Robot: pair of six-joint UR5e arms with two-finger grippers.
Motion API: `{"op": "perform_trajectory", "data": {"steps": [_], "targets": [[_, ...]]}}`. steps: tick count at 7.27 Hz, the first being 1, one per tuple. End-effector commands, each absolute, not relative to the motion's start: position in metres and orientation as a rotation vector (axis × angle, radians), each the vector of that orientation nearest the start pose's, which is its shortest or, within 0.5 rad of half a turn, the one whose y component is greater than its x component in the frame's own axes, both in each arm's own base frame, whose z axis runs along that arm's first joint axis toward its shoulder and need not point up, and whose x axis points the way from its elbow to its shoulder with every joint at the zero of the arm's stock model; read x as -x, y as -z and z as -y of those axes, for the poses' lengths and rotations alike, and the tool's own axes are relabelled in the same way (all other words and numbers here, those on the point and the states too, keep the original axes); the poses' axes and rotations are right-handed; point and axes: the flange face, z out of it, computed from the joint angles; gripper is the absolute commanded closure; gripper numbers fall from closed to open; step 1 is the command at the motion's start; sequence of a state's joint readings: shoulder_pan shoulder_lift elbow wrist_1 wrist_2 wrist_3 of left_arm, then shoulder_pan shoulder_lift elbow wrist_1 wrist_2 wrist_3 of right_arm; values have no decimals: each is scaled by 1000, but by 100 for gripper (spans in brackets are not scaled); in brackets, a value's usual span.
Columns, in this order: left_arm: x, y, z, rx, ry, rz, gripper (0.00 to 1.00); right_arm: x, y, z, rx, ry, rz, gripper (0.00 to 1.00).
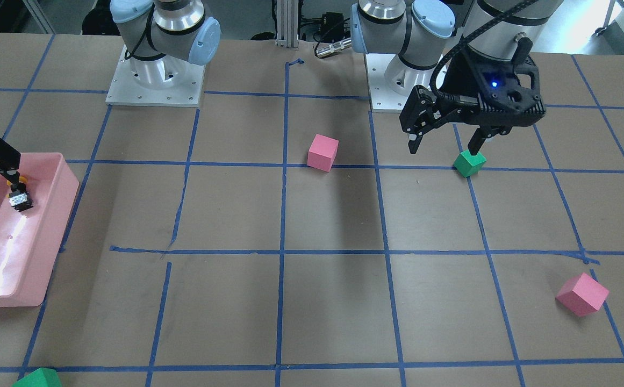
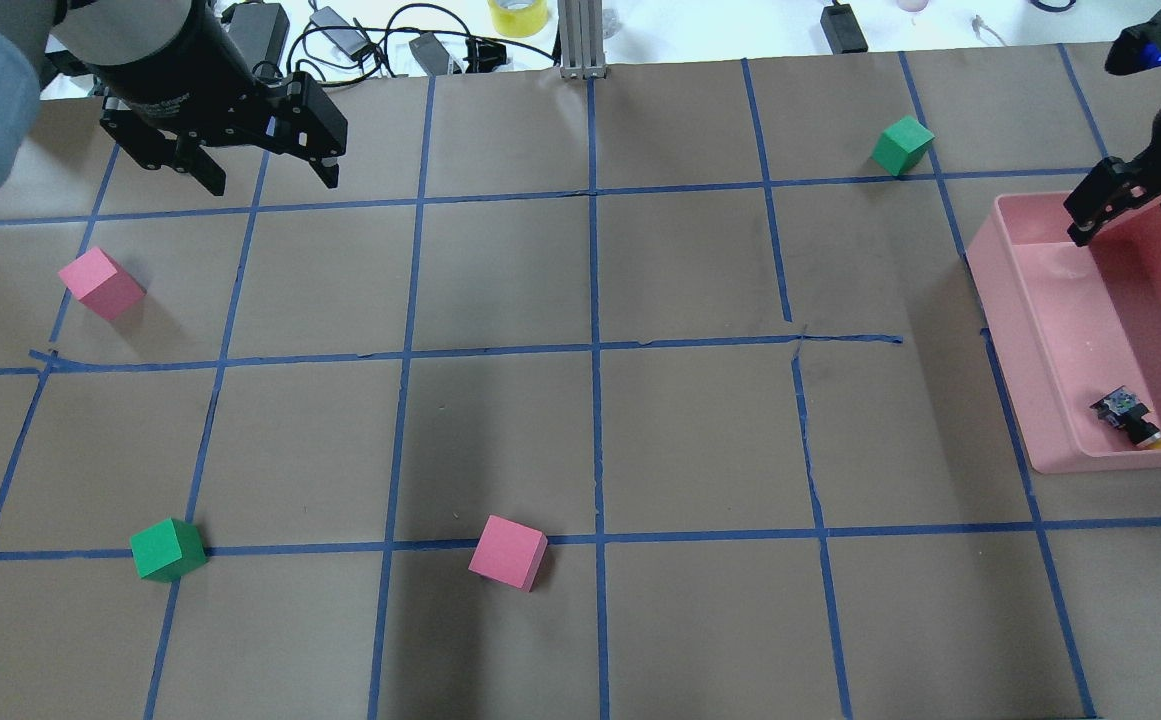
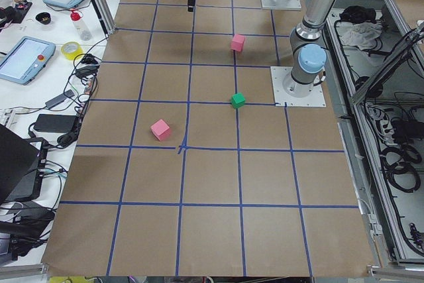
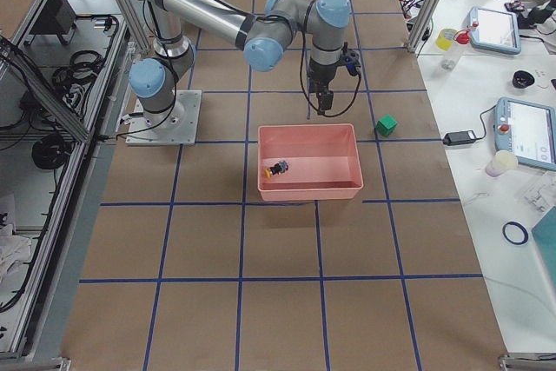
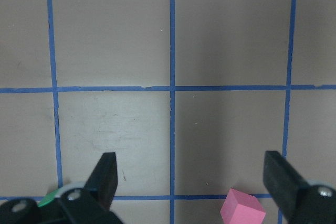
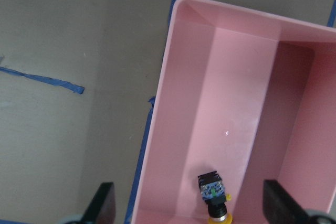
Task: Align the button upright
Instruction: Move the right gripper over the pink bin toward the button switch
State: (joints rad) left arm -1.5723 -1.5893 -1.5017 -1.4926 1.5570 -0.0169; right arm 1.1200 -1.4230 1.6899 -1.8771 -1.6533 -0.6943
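Over in the pink bin (image 2: 1015,340), by its robot-side wall, the button (image 2: 1128,417) lies on its side. Looks tiny, light and hard, so I'd pinch the black body. Right gripper (image 2: 1132,208) hangs wide open above the bin.

The shallow pink plastic bin (image 2: 1020,350) at the overhead view's right edge is smooth and glossy, catching glare. The brown paper table covering (image 2: 500,440) looks matt and is crossed by strips of blue tape (image 2: 597,430).

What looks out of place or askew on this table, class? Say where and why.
The button lies tipped on its side on the floor of the pink bin, close to one end wall. Its yellow cap points sideways at that wall instead of up. Nothing looks spilled or damaged.
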Motion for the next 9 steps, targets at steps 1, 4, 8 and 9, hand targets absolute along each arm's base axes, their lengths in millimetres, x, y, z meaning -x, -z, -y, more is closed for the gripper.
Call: {"op": "perform_trajectory", "data": {"steps": [1,4,8,9], "targets": [[136,-521,512,23,203,-3151,0,174,-336,528,538,-70,-3163,0],[135,-521,511,23,203,-3150,0,200,-297,524,628,-68,-3136,0],[135,-521,512,23,201,-3150,0,207,-247,518,635,-139,-3076,1],[135,-521,512,20,201,-3150,0,204,-233,509,636,-142,-3080,1]]}}
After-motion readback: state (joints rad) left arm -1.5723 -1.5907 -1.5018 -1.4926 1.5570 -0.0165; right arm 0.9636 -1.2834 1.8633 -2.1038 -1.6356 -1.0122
